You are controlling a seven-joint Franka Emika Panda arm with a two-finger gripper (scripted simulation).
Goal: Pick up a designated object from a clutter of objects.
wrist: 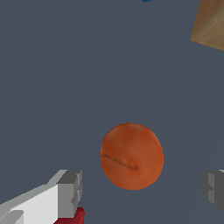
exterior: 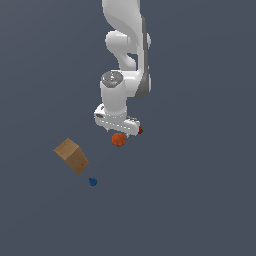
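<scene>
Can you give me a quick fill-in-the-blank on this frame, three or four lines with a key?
1. In the wrist view, the round thing between the gripper fingers is coloured ____.
2. The gripper's jaws stand ____.
3. In the exterior view, the tiny blue piece lies just below the tan ____.
4. The small thing half hidden behind one finger is coloured ____.

Key: orange; open; box; red

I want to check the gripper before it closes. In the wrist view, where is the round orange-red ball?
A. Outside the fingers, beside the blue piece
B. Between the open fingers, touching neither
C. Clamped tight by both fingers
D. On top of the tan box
B: the round orange-red ball sits in the gap of the open gripper, clear of both grey fingertips.
</scene>
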